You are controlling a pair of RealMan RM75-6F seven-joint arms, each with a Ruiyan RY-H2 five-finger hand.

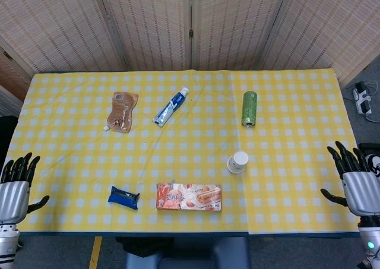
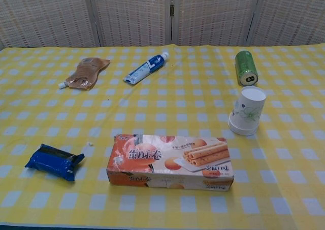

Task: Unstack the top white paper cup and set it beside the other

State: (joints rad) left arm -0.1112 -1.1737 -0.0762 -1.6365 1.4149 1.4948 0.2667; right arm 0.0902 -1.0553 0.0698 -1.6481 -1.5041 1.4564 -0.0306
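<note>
The stacked white paper cups stand upside down right of the table's middle; in the chest view the paper cups show a faint floral print and look like one stack. My left hand hovers off the table's left front corner, fingers spread, holding nothing. My right hand is at the right front edge, also spread and empty, well right of the cups. Neither hand appears in the chest view.
A wafer box lies near the front edge left of the cups, with a blue snack pack further left. A green can lies behind the cups. A toothpaste tube and a brown pouch lie at the back left.
</note>
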